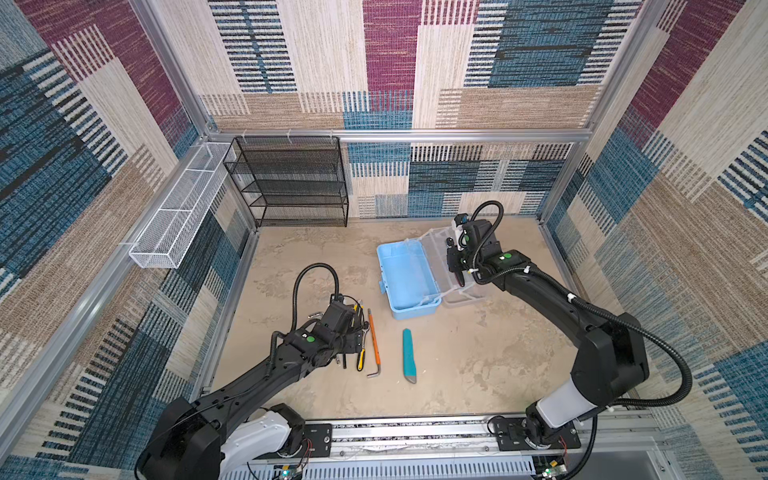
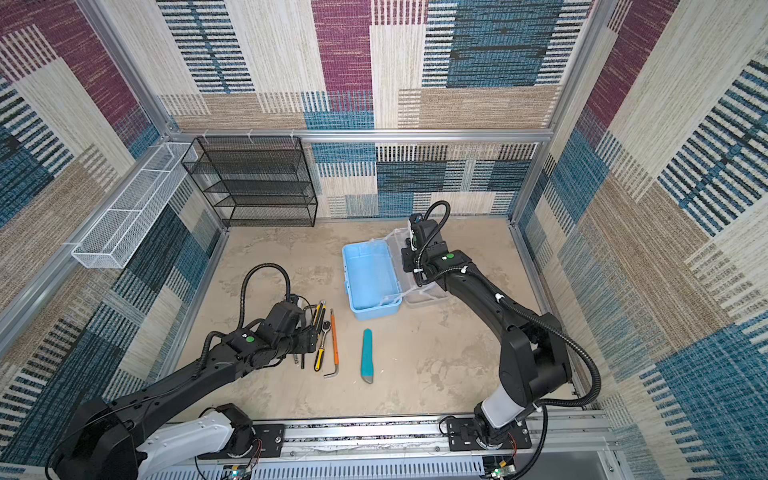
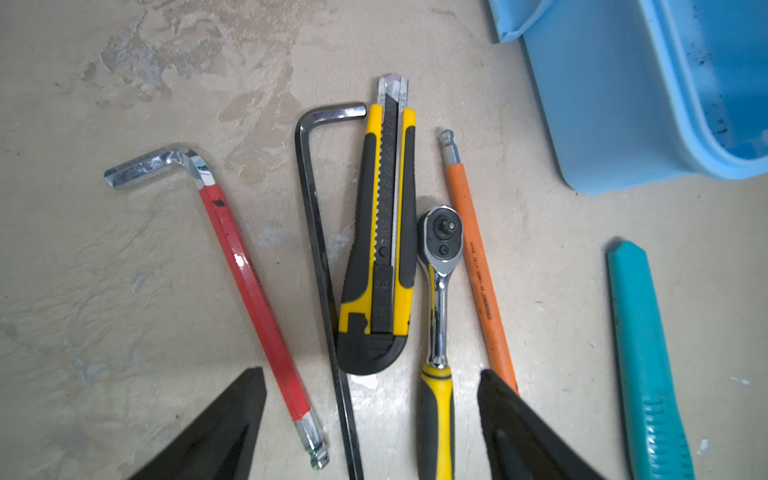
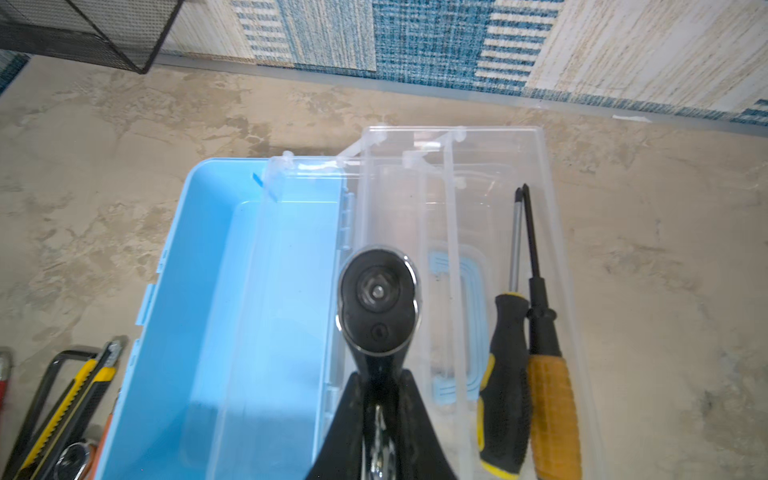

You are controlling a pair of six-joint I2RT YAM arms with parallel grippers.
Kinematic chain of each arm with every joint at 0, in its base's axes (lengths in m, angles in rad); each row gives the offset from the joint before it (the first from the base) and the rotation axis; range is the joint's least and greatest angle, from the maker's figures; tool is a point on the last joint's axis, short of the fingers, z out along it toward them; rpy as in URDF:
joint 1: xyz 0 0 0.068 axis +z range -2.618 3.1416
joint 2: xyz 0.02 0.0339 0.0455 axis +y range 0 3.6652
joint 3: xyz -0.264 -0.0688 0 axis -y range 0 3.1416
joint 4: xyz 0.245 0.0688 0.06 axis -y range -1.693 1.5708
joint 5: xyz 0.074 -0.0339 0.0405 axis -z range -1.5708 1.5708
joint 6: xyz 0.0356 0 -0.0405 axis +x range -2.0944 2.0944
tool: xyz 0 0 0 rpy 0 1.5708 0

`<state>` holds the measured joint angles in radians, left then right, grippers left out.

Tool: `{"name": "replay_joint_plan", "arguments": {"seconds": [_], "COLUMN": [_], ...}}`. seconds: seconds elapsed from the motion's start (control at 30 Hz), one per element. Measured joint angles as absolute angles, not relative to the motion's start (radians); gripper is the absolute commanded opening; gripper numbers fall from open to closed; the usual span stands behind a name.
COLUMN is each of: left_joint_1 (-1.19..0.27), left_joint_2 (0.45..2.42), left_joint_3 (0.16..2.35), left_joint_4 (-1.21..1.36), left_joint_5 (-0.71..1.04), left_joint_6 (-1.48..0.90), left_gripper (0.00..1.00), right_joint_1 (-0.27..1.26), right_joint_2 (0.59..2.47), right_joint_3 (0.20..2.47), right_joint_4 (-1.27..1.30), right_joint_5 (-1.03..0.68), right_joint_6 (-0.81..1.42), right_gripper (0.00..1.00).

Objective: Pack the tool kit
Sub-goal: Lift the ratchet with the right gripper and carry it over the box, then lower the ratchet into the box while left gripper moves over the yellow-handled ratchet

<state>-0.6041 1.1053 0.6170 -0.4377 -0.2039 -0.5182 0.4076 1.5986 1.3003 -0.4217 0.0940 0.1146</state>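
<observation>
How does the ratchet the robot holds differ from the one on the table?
The held ratchet is clamped in the right gripper's jaws above the toolbox; the table ratchet lies free among tools. The held one's head is dark, the table one's shiny chrome. Both have round heads with a central drive.

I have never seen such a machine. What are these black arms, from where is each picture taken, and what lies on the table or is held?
These are two robot arms, each ending in a two-finger gripper. Two pictures look down from one camera head above; two come from cameras on the wrists. On the table stands an open blue toolbox, its clear lid folded out with two screwdrivers inside. Beside it lie a red hex key, a black hex key, a yellow knife, a ratchet, an orange hex key and a teal knife. The left gripper hangs open above them, holding nothing. The right gripper is shut on a second ratchet, over the open toolbox.
</observation>
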Motion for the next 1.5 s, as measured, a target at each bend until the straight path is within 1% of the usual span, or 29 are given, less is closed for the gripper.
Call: {"name": "replay_joint_plan", "arguments": {"seconds": [0.17,0.47,0.8,1.07,1.3,1.4,1.43,1.5], "left_joint_1": [-0.611,-0.620,-0.623,-0.624,-0.625,-0.625,-0.625,-0.625], "left_joint_2": [1.145,1.249,1.256,1.256,1.270,1.287,1.295,1.312], "left_joint_3": [0.636,0.685,0.678,0.678,0.678,0.680,0.683,0.694], "left_joint_4": [-0.437,-0.426,-0.392,-0.382,-0.378,-0.378,-0.378,-0.377], "left_joint_5": [-0.203,-0.170,-0.127,-0.126,-0.126,-0.125,-0.124,-0.115], "left_joint_6": [-0.525,-0.531,-0.555,-0.580,-0.613,-0.622,-0.623,-0.624], "left_gripper": [0.78,0.74,0.74,0.70,0.63,0.55,0.51,0.46], "right_joint_1": [0.379,0.363,0.360,0.359,0.359,0.359,0.358,0.358], "right_joint_2": [1.652,1.749,1.802,1.808,1.810,1.810,1.810,1.810], "right_joint_3": [1.337,1.387,1.405,1.405,1.405,1.405,1.406,1.407], "right_joint_4": [-0.408,-0.394,-0.393,-0.395,-0.396,-0.400,-0.401,-0.401], "right_joint_5": [0.065,0.018,-0.044,-0.045,-0.044,-0.041,-0.041,-0.033], "right_joint_6": [0.074,0.063,0.094,0.105,0.119,0.127,0.127,0.131], "right_gripper": [0.06,0.06,0.08,0.12,0.19,0.22,0.23,0.27]}}
